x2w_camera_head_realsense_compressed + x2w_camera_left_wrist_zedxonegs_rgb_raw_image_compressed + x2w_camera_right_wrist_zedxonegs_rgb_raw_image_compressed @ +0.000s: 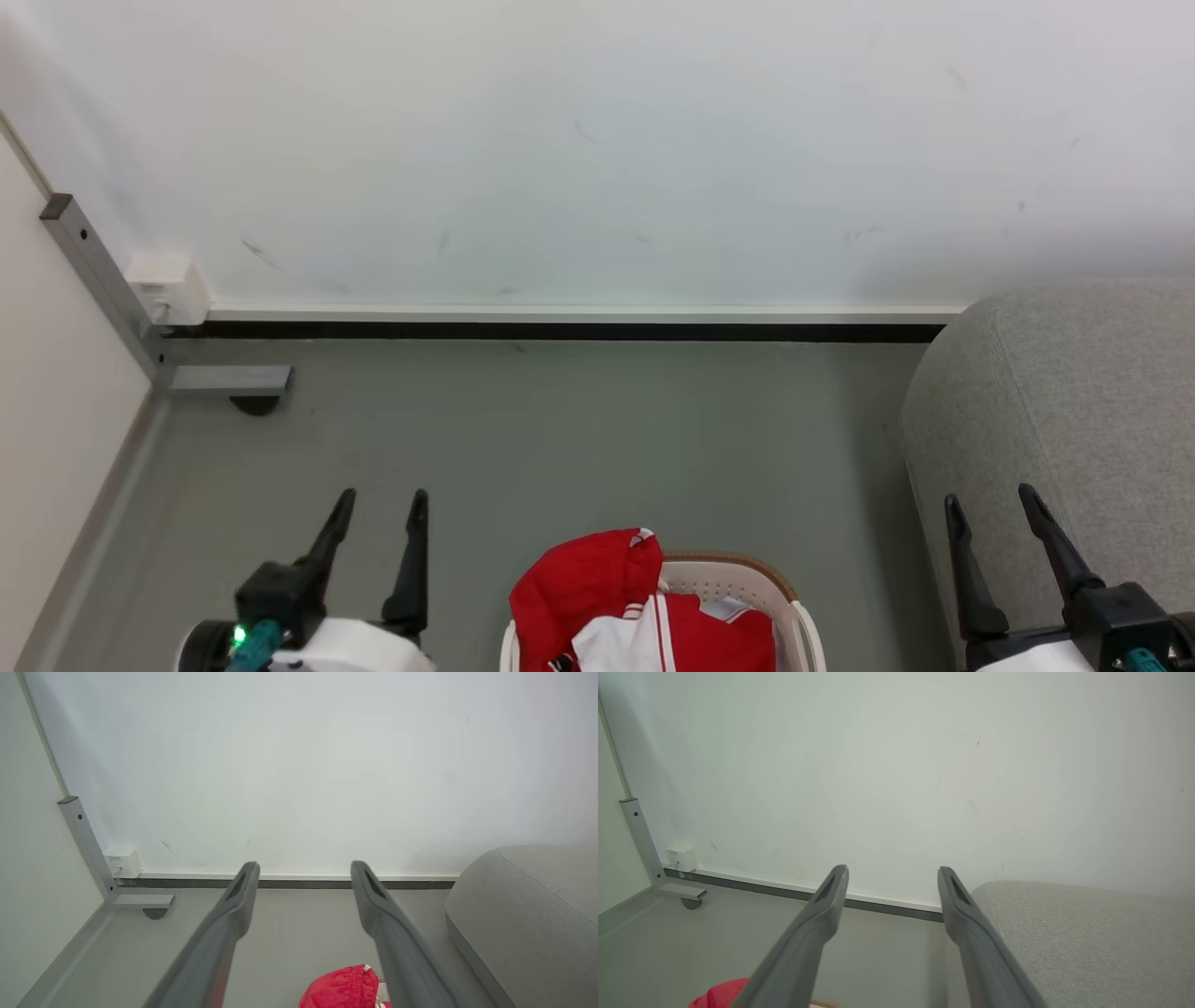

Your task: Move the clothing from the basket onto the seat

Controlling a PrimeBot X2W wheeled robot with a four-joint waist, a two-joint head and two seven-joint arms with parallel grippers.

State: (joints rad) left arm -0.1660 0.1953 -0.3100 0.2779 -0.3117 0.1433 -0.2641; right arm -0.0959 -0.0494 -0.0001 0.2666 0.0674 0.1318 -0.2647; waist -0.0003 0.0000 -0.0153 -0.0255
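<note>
**Clothing** (616, 597): red, with white panels and thin white stripes. It is heaped in the basket, and one red fold rises over the far left rim.

**Basket** (747, 571): white, with a holed wall and a brown rim. It stands on the floor (560, 439) at the bottom middle of the head view, between the two pincers.

**Seat** (1074, 411): grey fabric with a rounded corner. It is to the right of the basket, with its far end at the wall (597, 140).

**Left pincer** (384, 497): fingers spread and empty. It hangs over bare floor, left of the basket and apart from it.

**Right pincer** (988, 497): fingers spread and empty. It is at the seat's left edge, right of the basket. Whether it touches the fabric cannot be told.

**Wall**: white, faintly scuffed, with a pale skirting (560, 311) over a dark strip.

**Post** (93, 271): grey metal, in the left corner. It has a flat foot on a dark caster.

**Box** (168, 289): small and white, on the wall just beside the post.
</note>
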